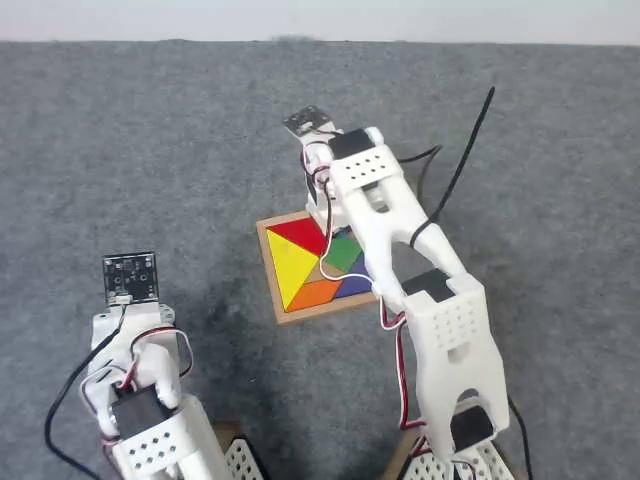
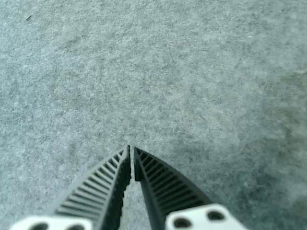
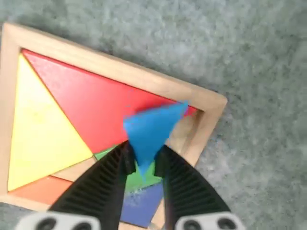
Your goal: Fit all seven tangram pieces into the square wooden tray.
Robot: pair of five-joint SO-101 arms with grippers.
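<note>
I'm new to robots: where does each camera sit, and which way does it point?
High view: fixed overhead, looking down at the tray; left arm and right arm both show.
Left wrist view: on the left wrist, looking down past the shut left gripper at grey mat.
Right wrist view: on the right wrist, looking down past the right gripper, holding a blue triangle, at the tray.
Shared: high and right wrist views both show the tray.

The jaws pinch a blue triangle (image 3: 152, 129) — over the wooden tray (image 3: 211, 103).
</note>
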